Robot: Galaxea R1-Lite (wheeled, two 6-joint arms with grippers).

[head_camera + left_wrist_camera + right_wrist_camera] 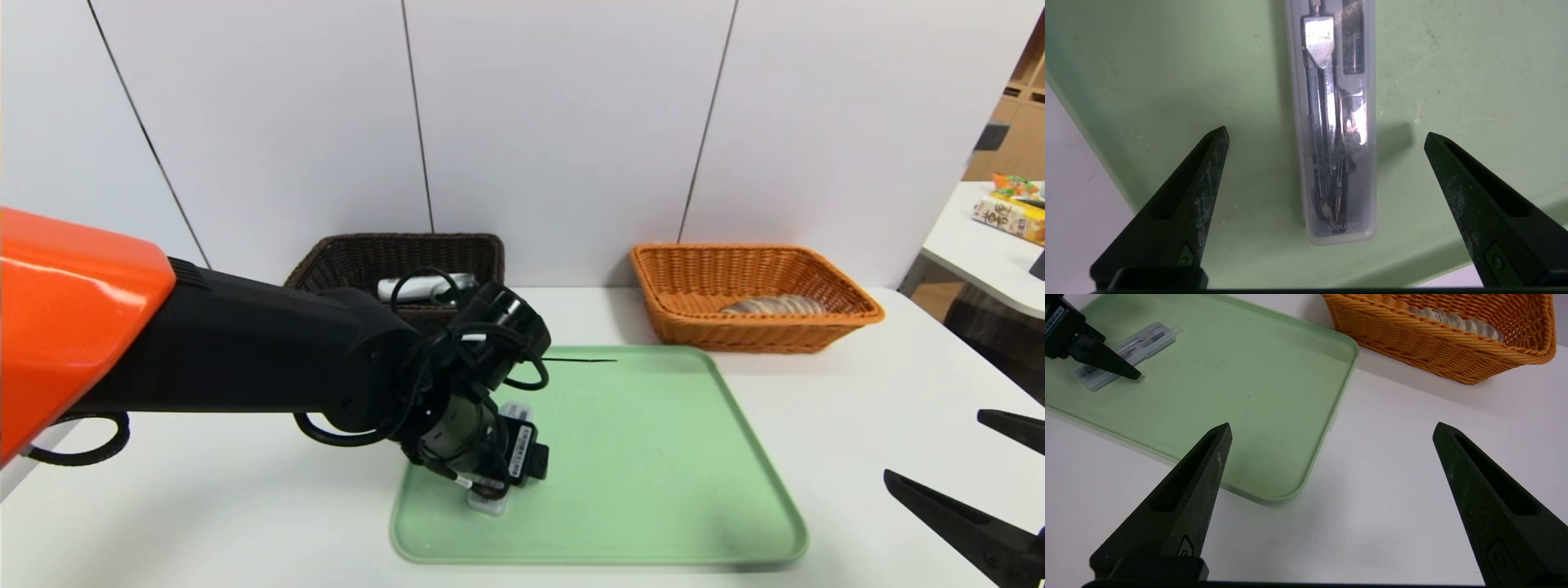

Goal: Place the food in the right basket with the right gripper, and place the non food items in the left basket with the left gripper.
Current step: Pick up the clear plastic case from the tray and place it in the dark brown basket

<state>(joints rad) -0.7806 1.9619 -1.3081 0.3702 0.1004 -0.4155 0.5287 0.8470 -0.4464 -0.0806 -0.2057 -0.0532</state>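
A clear plastic case holding a metal drawing compass [1337,122] lies on the green tray [653,457], near its front left corner. My left gripper [1326,131] hangs open just above the case, with one finger on each side and neither touching it. In the head view the left wrist covers most of the case [488,502]. The dark brown left basket [400,253] holds a white item [424,286]. Round, clear-wrapped food [771,305] sits in the orange right basket [751,327]. My right gripper [1332,424] is open and empty over the table, right of the tray.
Both baskets stand against the white wall at the back of the white table [857,392]. A thin black strand [580,359] sticks out from my left arm over the tray's far part. A second table with boxed packages [1012,214] stands at the far right.
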